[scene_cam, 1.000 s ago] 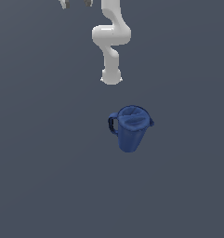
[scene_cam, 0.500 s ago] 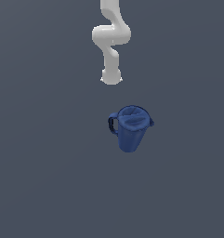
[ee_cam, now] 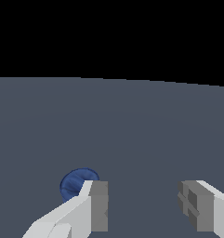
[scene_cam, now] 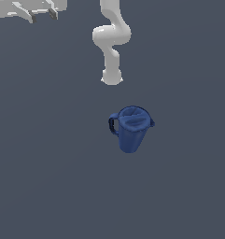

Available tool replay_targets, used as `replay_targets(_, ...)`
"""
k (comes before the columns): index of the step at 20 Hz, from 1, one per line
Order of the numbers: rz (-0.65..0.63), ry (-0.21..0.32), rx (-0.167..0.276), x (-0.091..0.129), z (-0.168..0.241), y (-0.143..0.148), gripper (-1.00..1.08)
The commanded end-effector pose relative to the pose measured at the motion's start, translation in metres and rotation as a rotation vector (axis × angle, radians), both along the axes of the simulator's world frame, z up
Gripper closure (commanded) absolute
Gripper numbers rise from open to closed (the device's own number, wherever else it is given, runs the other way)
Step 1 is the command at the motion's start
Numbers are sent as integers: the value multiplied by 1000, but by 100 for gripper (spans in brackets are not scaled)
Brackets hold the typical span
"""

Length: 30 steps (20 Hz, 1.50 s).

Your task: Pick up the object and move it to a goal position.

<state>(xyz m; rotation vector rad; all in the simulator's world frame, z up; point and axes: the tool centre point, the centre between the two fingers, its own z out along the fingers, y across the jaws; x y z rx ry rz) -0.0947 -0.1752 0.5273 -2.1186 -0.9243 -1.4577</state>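
You had the claw (ee_cam: 143, 207) spread wide and holding nothing, its two fingers (ee_cam: 97, 204) parted with bare floor (ee_cam: 141, 139) between them. In the wrist view the pitcher (ee_cam: 76, 182) sat beyond the claw and off to one side, partly hidden behind one fingertip, well apart from the pads. In the exterior view the claw (scene_cam: 41, 16) hung at the far upper edge, and the pitcher (scene_cam: 131, 128) stood alone lower down, past the arm's base (scene_cam: 111, 77), its loop handle (scene_cam: 113, 125) facing that view's left and the small spout facing its right.

The step, as I judge it, was the approach. To do it well you needed to swing the claw until the pitcher lay centred between the fingers, then come down over the rim or the handle, since the tapered body would likely slip from a side pinch.

Nothing else lay on the floor, so no obstacle blocked the way. No goal marker was visible.
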Motion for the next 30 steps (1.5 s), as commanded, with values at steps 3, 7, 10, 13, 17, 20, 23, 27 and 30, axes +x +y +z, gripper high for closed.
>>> replay_targets(3, 43, -61, 69, 11, -33, -9, -20)
replay_targets(7, 80, -101, 133, 23, -71, -9, -20)
replay_targets(10, 106, -124, 180, 32, -104, -4, -20)
replay_targets(13, 131, -141, 227, 42, -139, 7, -20)
replay_targets(17, 165, -154, 289, 53, -190, 29, -20)
replay_targets(20, 189, -156, 332, 58, -229, 52, -20)
replay_targets(23, 210, -154, 367, 60, -262, 75, -20)
replay_targets(27, 233, -148, 402, 60, -298, 102, -20)
replay_targets(30, 246, -143, 421, 59, -317, 118, -20)
